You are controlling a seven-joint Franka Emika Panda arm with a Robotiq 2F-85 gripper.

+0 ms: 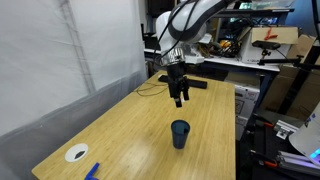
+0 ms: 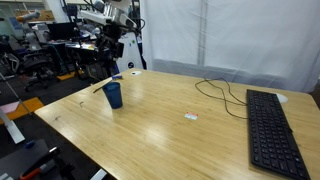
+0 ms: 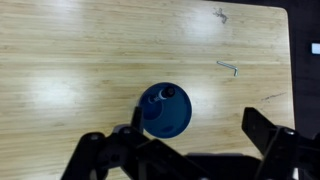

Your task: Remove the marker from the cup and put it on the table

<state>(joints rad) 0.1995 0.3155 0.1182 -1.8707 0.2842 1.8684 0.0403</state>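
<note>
Fingers (image 3: 265, 130) of the gripper (image 3: 195, 128) are seen along the bottom edge of the wrist view, spread wide with nothing held between them. Just above them, at the centre of the frame, the dark blue cup (image 3: 165, 115) is viewed from above, upright on the table (image 3: 70, 60). The marker (image 3: 168, 92) is seen inside the cup near its upper rim (its end and body are visible). A small bent metal key (image 3: 230, 68) lies toward the upper right, well apart from the cup. In an exterior view a white disc (image 1: 76, 153) is seen at lower left.
</note>
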